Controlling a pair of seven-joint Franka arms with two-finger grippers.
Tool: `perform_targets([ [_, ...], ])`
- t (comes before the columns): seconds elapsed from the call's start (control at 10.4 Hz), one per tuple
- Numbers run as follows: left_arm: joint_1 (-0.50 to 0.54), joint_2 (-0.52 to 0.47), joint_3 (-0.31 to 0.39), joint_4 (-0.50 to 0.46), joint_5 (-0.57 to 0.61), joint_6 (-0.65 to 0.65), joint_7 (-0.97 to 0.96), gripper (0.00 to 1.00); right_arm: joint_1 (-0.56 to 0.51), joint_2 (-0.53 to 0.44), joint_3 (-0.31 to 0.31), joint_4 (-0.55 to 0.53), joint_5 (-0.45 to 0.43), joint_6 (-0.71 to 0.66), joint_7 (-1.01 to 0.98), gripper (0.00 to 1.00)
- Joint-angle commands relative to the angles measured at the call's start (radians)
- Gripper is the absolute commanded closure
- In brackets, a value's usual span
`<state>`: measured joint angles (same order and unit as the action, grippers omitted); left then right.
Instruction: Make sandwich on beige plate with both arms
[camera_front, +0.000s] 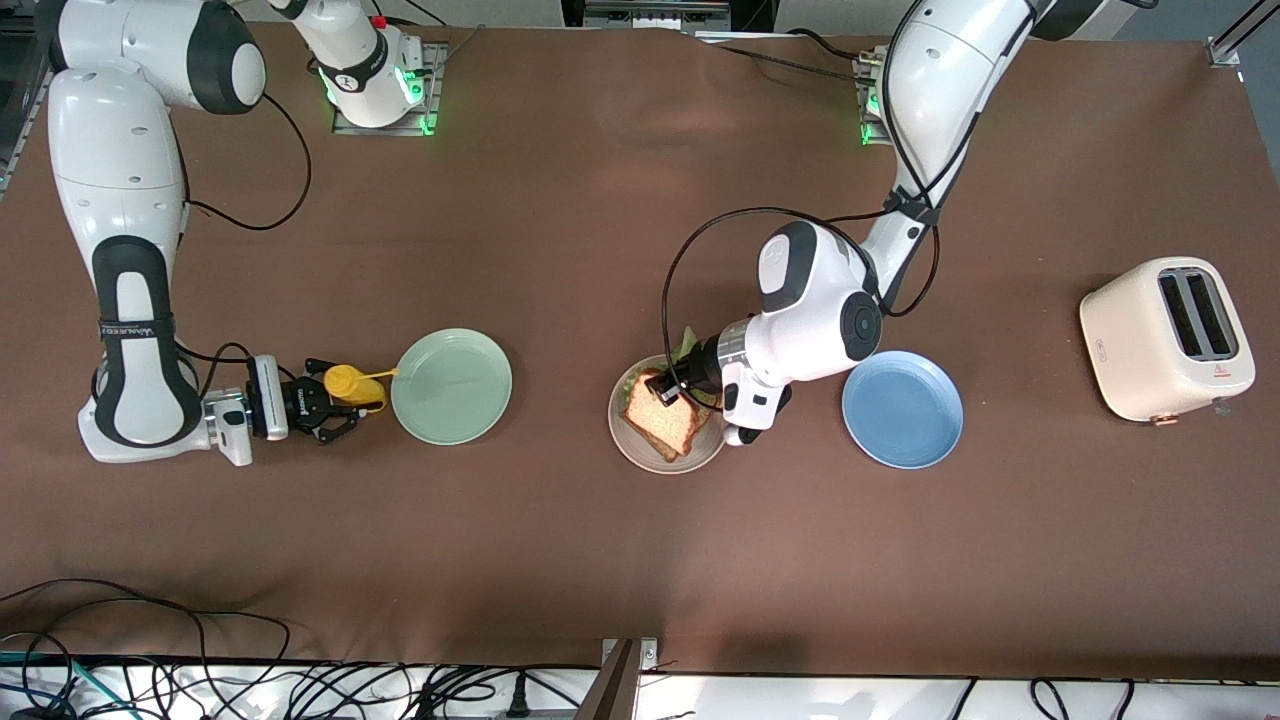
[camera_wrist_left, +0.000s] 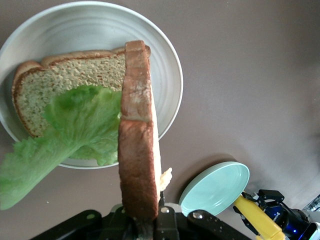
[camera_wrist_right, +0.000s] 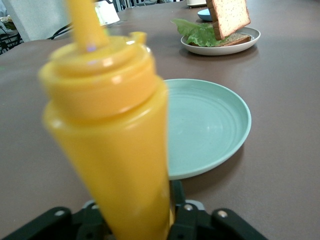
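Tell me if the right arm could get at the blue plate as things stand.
Probably not easily. The right claw is around the mustard bottle at its own end, and the left arm hangs over the beige plate, between it and the blue plate.

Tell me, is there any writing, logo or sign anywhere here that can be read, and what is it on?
Nothing here reads clearly.
White lettering on the right arm's dark band: too small to read.
Pale print on the right gripper: too small to read.
Small mark on the right arm's base: unreadable.
Small logo and a red triangular sign on the cream toaster: no legible words.
Plates, bread, lettuce and yellow squeeze bottle: no text.
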<state>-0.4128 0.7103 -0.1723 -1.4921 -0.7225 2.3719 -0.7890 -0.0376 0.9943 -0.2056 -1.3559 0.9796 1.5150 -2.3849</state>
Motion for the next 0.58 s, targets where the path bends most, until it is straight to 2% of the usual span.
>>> perform_targets([
  [0.0, -0.017, 0.021, 0.013, 0.027, -0.028, 0.010, 0.002, 1.00, -0.004, 0.026, -0.034, 0.032, 0.047, -0.050, -0.020, 0.00],
  [0.29, -0.011, 0.021, 0.014, 0.021, -0.018, -0.002, 0.005, 1.00, 0.004, 0.011, -0.076, 0.032, 0.034, -0.038, -0.023, 0.00],
  [0.48, -0.006, 0.023, 0.019, 0.016, -0.020, -0.026, 0.001, 1.00, 0.005, -0.031, -0.100, 0.031, -0.047, -0.016, -0.010, 0.00],
])
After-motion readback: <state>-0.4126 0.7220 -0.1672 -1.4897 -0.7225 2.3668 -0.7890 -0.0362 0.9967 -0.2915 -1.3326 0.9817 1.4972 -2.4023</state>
